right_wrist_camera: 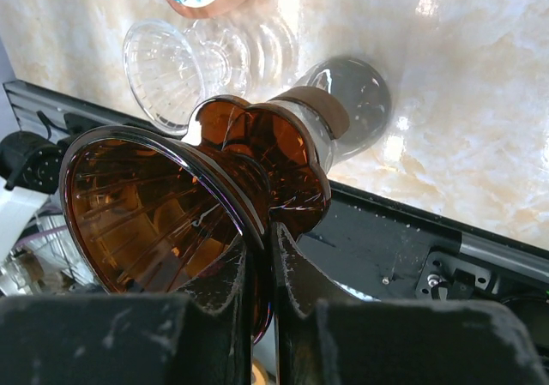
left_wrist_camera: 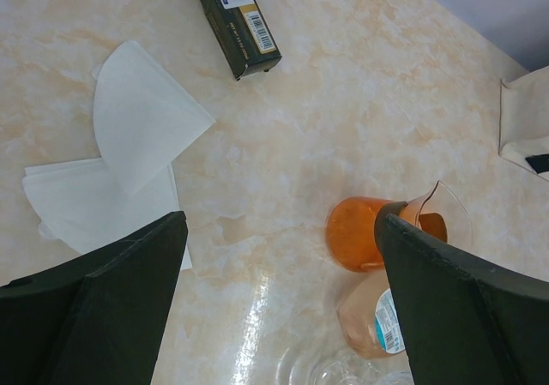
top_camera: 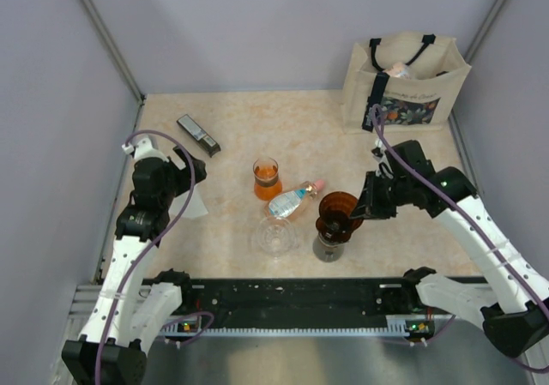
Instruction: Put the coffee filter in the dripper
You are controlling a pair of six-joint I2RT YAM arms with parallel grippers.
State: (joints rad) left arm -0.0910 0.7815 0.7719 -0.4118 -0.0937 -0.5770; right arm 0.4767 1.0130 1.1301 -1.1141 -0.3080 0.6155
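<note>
Presently the step in hand appears to be the setting of the dripper on a glass vessel, not yet finished. The thin white fan-shaped paper coffee filter (left_wrist_camera: 141,123) lies flat on the beige marbled table (top_camera: 343,145), overlapping further white sheets, at the 9 o'clock side of the top view. The left gripper (left_wrist_camera: 281,231) hangs above the table just beside it, jaws wide apart, nothing between them. The dark amber translucent cone-shaped dripper (right_wrist_camera: 154,213) is held toward 5 o'clock from the table centre, seemingly just over the clear glass vessel with a brown collar (right_wrist_camera: 343,102). The right gripper (right_wrist_camera: 262,269) is clamped on its rim wall, apparently moving it into place.

Next move, as judged: the right gripper must seat the dripper on the vessel and let go; later the left gripper must shift toward 10 o'clock in its own view, descend, pinch one sheet by an edge and carry it across. Thin flat paper may resist the pinch, or two sheets may lift together.

Only the left wrist view shows the sheets overlapping. Only the right wrist view shows the clamp and the dripper's bare interior. Only the top view shows the whole gap between the two, occupied by a glass of orange liquid (top_camera: 267,177), a small bottle lying on its side (top_camera: 293,201) and a clear colourless glass cup (top_camera: 274,235)
</note>
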